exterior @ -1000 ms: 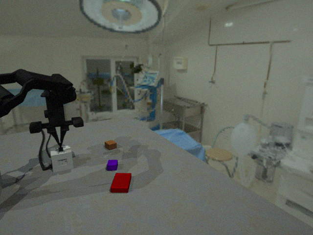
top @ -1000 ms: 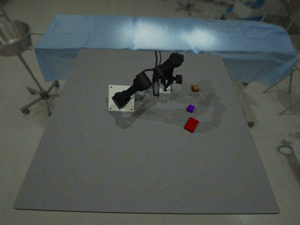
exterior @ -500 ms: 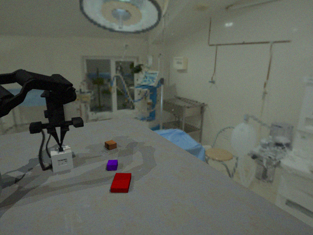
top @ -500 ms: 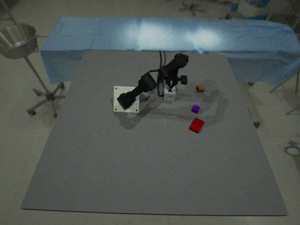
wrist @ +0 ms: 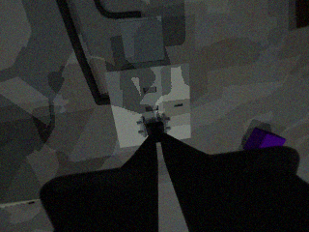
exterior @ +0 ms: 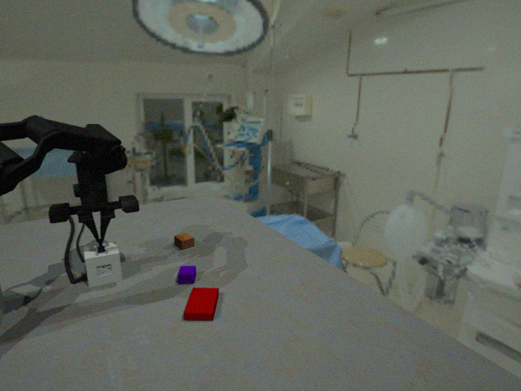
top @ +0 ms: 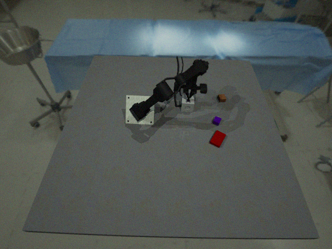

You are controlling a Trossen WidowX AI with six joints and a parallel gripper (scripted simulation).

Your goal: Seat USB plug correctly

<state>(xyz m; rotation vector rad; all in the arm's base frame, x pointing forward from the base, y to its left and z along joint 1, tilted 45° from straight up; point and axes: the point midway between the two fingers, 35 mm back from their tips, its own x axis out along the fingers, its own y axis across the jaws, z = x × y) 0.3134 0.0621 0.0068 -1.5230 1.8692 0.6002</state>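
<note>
The white power cube [top: 187,108] [exterior: 103,278] [wrist: 182,128] stands on the table with slots on its top and an outlet on its side. My gripper [top: 188,99] [exterior: 101,245] [wrist: 157,138] points down at the cube's top and is shut on the small dark USB plug [exterior: 101,249] [wrist: 154,129]. The plug is at the cube's top, toward one edge in the wrist view. The fingertips hide most of it, so its depth in the socket and which way round it is cannot be told.
An orange block [top: 221,98] [exterior: 184,241], a purple block [top: 217,121] [exterior: 186,274] [wrist: 264,139] and a red block [top: 217,138] [exterior: 201,304] lie beside the cube. A black cable [exterior: 67,261] [wrist: 81,53] runs beside it. The arm's white base plate [top: 131,115] is on the table.
</note>
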